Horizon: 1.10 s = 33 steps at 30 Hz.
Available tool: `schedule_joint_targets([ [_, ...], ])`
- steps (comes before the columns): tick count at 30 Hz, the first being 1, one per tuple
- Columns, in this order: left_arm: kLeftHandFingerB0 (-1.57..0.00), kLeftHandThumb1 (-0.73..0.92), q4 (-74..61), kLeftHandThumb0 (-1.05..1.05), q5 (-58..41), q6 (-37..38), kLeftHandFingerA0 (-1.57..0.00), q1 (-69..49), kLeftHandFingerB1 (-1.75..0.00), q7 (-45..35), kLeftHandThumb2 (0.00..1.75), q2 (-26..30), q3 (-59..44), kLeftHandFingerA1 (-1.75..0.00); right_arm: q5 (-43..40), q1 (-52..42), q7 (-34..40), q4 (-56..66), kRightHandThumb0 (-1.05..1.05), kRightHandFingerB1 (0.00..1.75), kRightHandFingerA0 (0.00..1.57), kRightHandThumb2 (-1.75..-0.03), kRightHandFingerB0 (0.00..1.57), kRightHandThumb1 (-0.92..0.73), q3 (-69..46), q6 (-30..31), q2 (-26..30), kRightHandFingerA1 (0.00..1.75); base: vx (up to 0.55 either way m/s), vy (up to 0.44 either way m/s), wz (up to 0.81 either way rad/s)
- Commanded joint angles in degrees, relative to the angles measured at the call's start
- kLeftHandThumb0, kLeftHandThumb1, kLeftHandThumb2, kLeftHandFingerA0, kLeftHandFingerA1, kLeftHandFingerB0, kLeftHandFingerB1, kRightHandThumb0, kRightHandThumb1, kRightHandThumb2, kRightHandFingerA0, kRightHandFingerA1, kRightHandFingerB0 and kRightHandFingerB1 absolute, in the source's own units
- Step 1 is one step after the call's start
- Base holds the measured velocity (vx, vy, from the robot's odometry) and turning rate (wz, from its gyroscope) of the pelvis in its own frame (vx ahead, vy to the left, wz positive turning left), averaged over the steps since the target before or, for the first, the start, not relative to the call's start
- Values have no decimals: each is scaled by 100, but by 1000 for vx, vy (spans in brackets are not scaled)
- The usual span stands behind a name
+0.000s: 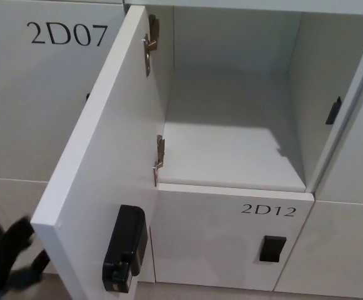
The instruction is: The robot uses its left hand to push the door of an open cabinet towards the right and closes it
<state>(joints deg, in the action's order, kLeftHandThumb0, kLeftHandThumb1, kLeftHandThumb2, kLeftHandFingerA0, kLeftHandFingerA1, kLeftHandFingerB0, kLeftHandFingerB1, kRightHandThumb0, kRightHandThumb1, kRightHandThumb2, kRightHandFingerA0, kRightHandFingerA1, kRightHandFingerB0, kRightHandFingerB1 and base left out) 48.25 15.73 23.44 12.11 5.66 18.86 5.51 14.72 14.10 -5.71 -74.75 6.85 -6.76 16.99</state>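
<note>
The white cabinet door [109, 150] stands wide open, swung out toward me from hinges [159, 161] on its left side. A black lock box [125, 249] sits on its inner face near the lower edge. The open compartment [231, 147] behind it holds nothing. My left hand [6, 256] shows blurred at the bottom left, just left of the door's outer face and apart from it; its fingers look spread. My right hand does not show.
Closed locker doors surround the opening: 2D07 [69, 32] at the upper left, 2D12 [268, 210] below with a black handle [273, 248]. A black latch piece [335, 110] sits on the compartment's right wall.
</note>
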Motion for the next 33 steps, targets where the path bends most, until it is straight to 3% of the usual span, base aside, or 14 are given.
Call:
schedule_joint_targets([
  [1,-22,89,-1776,-61,1236,-696,-27,997,-29,-391,67,-243,1010,-34,51,91,-30,-30,-49,34,45,-66,37,-80,12,-37,158,37,0,0,0],
  [4,-22,89,-1954,-61,1301,-817,-27,1079,-29,-461,67,-262,1165,-34,67,105,-4,-29,-49,34,45,-66,37,-80,20,-16,158,37,0,0,0],
  [7,-23,88,-2514,-63,1957,-1290,-25,1464,-29,-790,67,-617,1947,-32,129,72,-24,-39,-46,34,46,-64,38,-78,66,14,185,37,0,0,0],
  [13,-24,91,-2898,-67,2547,-1520,-27,1908,-29,-768,68,-1138,2747,-33,129,45,-126,-38,-46,33,47,-63,37,-78,72,27,232,37,0,0,0],
  [19,-22,92,-2625,-68,2936,-1752,-25,2521,-28,-798,68,-1886,3526,-32,125,40,-130,-59,-45,34,49,-64,39,-78,67,12,290,38,0,0,0],
  [22,-22,92,-2550,-68,2949,-1857,-25,2664,-28,-817,68,-2009,3647,-32,132,58,-123,-60,-45,34,49,-64,39,-78,76,11,286,38,0,0,0],
  [26,-20,91,-1741,-68,3054,-2042,-24,3830,-27,-745,68,-3572,4235,-31,170,123,-45,-25,-41,34,46,-64,37,-79,145,20,80,37,0,0,0],
  [28,-12,92,-2063,-73,2958,-1942,-21,3862,-26,-919,73,-3742,4341,-34,201,120,-43,-29,-46,34,47,-64,38,-80,176,-72,126,38,0,0,0],
  [33,-14,91,-2384,-77,2975,-1905,-22,3560,-28,-839,75,-3615,4599,-36,338,92,-106,-30,-50,35,50,-65,39,-80,365,-283,278,39,0,0,0],
])
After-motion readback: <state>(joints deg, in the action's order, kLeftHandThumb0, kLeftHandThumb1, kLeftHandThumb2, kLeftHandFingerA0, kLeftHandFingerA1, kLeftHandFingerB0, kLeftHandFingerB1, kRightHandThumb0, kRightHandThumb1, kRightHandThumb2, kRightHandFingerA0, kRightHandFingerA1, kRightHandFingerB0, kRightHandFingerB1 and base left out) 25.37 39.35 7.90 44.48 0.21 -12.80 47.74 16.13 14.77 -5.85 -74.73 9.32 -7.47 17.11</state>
